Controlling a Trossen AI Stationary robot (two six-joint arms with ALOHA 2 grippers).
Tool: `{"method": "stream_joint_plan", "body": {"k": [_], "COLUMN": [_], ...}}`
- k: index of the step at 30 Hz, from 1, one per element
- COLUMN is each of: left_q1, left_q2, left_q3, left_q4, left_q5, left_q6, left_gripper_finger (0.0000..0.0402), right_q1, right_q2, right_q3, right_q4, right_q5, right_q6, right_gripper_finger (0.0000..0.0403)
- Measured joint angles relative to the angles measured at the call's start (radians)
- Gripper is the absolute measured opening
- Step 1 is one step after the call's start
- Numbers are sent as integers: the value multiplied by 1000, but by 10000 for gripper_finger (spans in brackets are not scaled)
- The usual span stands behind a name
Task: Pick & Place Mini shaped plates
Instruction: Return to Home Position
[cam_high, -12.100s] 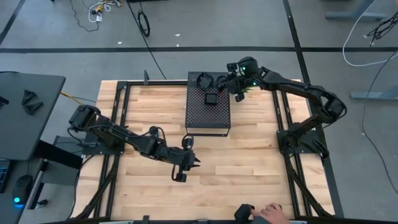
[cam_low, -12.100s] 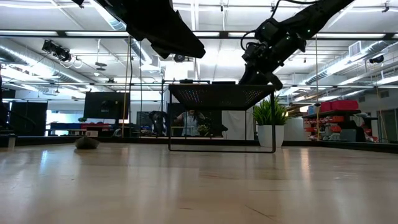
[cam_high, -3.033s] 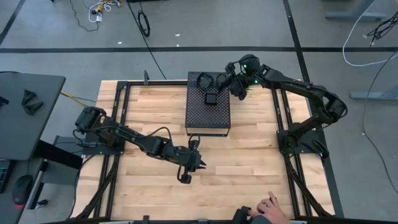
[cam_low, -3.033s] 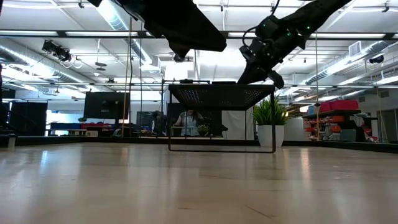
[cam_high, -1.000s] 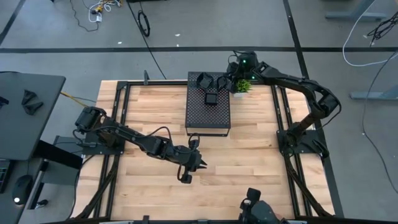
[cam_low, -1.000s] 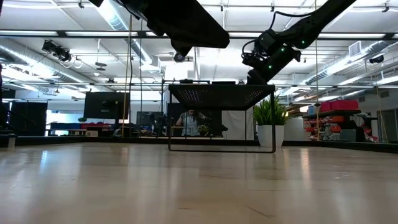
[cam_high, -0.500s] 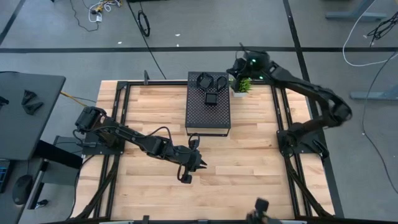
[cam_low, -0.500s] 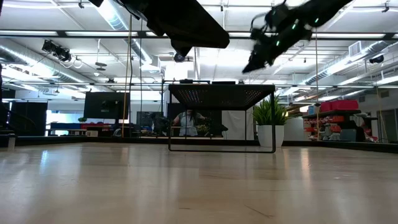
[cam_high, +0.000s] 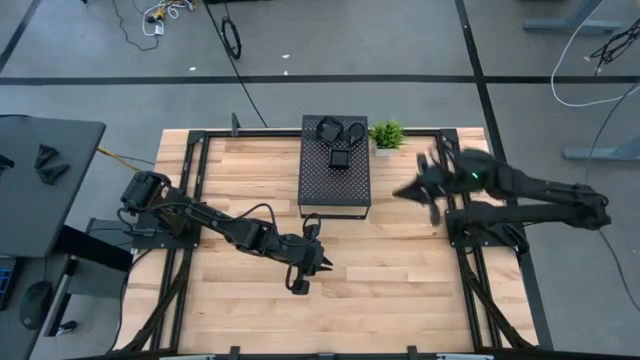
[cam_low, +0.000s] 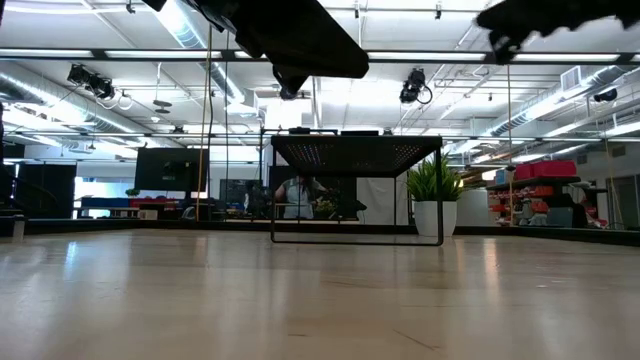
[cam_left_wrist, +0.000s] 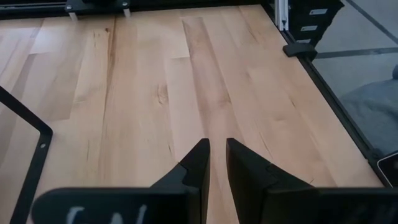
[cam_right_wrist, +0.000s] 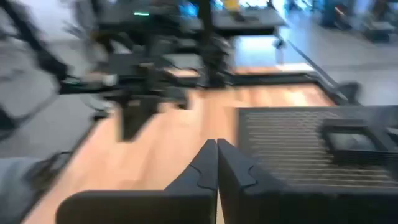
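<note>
The left pincer (cam_high: 300, 283) has not moved: it hangs low over the surface (cam_high: 400, 280) near the middle of the table, its fingers (cam_left_wrist: 198, 163) a narrow gap apart and holding nothing. The right pincer (cam_high: 405, 192) has left the far edge and is now over the right side, shut and empty. Three mini shaped plates (cam_high: 339, 158) lie on the perforated box (cam_high: 335, 190) at the far edge, the potted plant (cam_high: 386, 134) just beside it. The front half is bare wood.

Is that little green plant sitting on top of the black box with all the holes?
No. From above, the green plant stands on the table just beside the black perforated box, not on it.
</note>
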Motion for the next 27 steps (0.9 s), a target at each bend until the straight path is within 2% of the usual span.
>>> {"method": "stream_joint_plan", "body": {"k": [3,6,11,15,19,22,25,27], "left_q1": [0,0,0,2,6,8,7,6], "left_q2": [0,0,0,0,0,0,0,-6], "left_q3": [0,0,0,0,0,0,0,0], "left_q4": [0,0,0,0,1,2,1,-4], "left_q5": [-4,-40,-53,-91,-169,-263,-380,-415], "left_q6": [0,-5,-17,-46,-108,-181,-253,-270], "left_gripper_finger": [55,55,55,55,55,55,55,54], "right_q1": [63,76,76,76,87,108,139,162], "right_q2": [-165,-331,-507,-562,-576,-577,-576,-577], "right_q3": [-147,-281,-407,-481,-577,-640,-647,-646], "right_q4": [65,150,191,225,385,506,459,441], "right_q5": [-5,0,-26,-18,-13,66,128,156], "right_q6": [38,120,188,201,231,262,241,221], "right_gripper_finger": [2,2,2,2,2,1,1,1]}}
